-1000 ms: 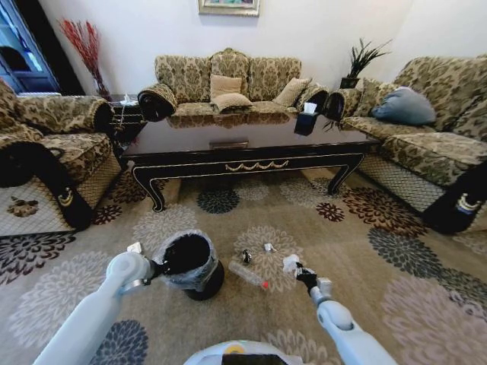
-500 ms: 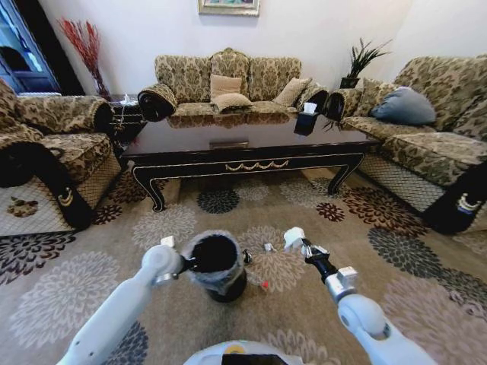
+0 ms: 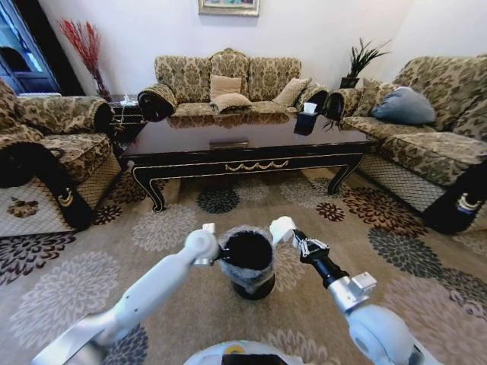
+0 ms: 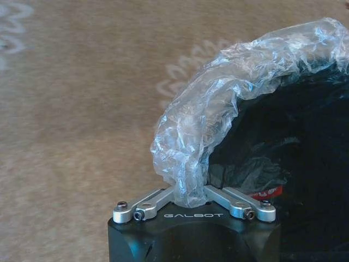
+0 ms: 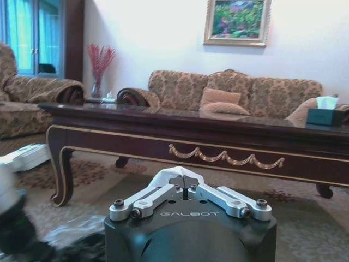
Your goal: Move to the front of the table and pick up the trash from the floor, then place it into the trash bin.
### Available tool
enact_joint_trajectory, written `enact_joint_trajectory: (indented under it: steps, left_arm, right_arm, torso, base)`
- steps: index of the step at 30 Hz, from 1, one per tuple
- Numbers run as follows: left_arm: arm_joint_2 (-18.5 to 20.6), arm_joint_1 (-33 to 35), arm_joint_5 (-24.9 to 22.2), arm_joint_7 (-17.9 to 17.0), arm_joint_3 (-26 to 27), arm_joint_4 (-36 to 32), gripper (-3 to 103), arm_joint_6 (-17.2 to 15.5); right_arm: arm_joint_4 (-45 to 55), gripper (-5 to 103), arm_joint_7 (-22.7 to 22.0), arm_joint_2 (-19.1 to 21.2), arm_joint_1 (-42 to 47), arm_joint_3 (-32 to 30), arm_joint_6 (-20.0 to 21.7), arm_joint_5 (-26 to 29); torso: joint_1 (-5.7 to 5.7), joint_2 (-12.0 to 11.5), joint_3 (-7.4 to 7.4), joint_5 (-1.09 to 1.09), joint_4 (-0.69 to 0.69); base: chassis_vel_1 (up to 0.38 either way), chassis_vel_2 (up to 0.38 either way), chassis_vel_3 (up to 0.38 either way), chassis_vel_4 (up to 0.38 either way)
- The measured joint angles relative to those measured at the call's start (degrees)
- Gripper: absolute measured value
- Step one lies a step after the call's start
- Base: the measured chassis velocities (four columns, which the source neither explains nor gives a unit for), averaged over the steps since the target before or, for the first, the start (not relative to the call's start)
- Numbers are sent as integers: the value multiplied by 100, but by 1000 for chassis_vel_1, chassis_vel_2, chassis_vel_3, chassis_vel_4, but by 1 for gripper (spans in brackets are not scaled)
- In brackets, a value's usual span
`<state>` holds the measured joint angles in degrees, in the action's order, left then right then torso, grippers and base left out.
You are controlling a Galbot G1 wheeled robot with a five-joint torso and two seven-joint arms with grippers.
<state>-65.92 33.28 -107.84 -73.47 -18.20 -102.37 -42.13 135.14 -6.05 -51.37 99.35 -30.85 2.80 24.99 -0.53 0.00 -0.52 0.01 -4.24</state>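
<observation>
Left gripper (image 4: 190, 201) fingers clamped on the trash bin (image 3: 249, 262) by its bag-lined rim, bin on the floor (image 3: 175, 304), in front of the counter (image 3: 251, 148). Right gripper (image 3: 293, 236) just beside bin's rim, fingers closed on crumpled white tissue (image 3: 281, 227). Judgement: tissue picked, not yet dropped in; red-labelled item inside bin; other litter hidden

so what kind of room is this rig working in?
Most likely a home living room. Patterned sofas ring a glossy dark coffee table on flowered carpet, and a framed picture hangs on the wall.
</observation>
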Motion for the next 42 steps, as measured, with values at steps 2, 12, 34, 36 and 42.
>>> enact_joint_trajectory:
  steps: [2,12,34,36,42]
  left_arm:
    - [-192,-75,6,-46,-133,67,0,0]
    - [-137,-56,-33,-121,-180,-96,0,0]
    - [128,34,-152,-158,-12,-531,0,0]
    - [159,53,-157,-160,20,-533,0,0]
    - [291,137,-205,-163,255,-532,0,0]
  right_arm:
    - [-19,0,48,-50,75,163,-13,-239]
    - [-192,2,143,-147,214,500,-90,-835]
    - [-461,83,408,-183,347,483,-348,-1975]
    - [-501,89,446,-175,345,442,-443,-2164]
    - [-571,99,558,-141,403,198,-710,-2698]
  torso:
    - [0,0,0,0,-2]
    - [0,0,0,0,1]
    - [0,0,0,-1,-1]
    - [0,0,0,-1,-1]
    - [0,0,0,-1,0]
  base:
    - [0,0,0,0]
    - [0,0,0,0]
    - [0,0,0,0]
    - [0,0,0,0]
    - [0,0,0,0]
